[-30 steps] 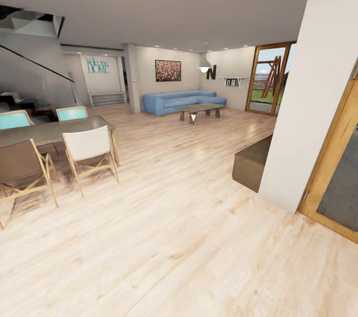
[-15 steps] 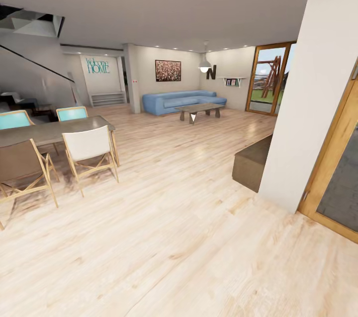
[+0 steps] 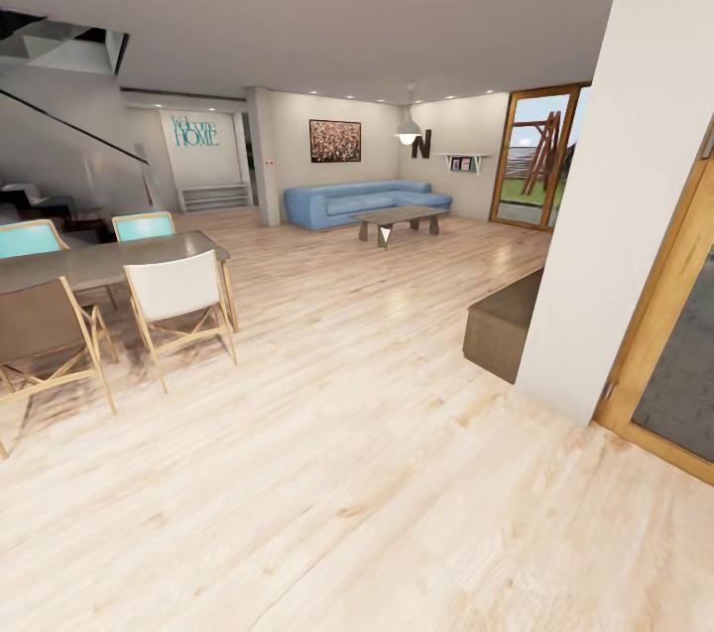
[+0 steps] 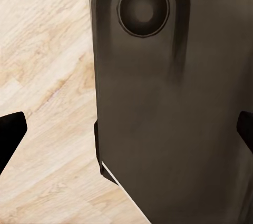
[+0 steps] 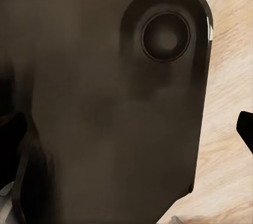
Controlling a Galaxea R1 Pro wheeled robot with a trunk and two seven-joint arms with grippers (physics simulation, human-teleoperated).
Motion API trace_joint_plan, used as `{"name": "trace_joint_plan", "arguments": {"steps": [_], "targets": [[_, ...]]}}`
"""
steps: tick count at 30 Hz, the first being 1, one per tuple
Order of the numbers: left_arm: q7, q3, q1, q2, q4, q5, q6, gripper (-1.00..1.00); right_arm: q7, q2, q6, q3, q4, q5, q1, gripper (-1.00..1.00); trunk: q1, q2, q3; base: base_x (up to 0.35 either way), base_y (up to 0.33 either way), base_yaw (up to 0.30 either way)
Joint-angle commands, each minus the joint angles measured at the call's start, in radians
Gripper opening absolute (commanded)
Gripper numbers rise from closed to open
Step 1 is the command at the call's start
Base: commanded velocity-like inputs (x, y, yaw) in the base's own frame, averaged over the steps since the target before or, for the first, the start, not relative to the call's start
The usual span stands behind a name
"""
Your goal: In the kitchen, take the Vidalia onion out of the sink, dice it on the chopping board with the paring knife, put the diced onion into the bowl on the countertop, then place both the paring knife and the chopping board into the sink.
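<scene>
nav phase | head cam faces open living/dining room: pale wood plank floor (image 3: pixel 377 473), grey dining table (image 3: pixel 109 260) with white and teal chairs, blue sofa (image 3: pixel 362 200) far back, white pillar (image 3: pixel 620 195) on the right | kitchen items out of sight, so bearing to either arm unknown | left jaws (image 4: pixel 126 132) wide, dark tips at frame edges, nothing held | right jaws (image 5: pixel 132 124): cannot tell, one tip visible | containers: none seen

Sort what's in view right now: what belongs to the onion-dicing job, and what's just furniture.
Belongs to the job:
- nothing in these pictures; this is a living and dining area, not the kitchen

Just there:
- dining table with chairs, among them a white chair
- blue sofa
- coffee table
- wall picture
- pendant lamp
- glass door
- wooden floor
</scene>
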Motion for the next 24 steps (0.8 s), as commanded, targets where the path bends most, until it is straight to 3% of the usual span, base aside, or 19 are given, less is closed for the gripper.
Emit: {"name": "trace_joint_plan", "arguments": {"steps": [1,24], "targets": [[0.0,0.0,0.0,0.0,0.0,0.0,-0.001,1.0,-0.001,0.0,0.0,0.0,0.0,0.0,0.0,1.0,0.0,0.0,-0.001,0.0,0.0,0.0],[0.0,0.0,0.0,0.0,0.0,0.0,-0.001,1.0,-0.001,-0.012,-0.002,0.0,-0.01,0.001,0.0,1.0,0.0,0.0,-0.001,0.0,0.0,0.0]]}}
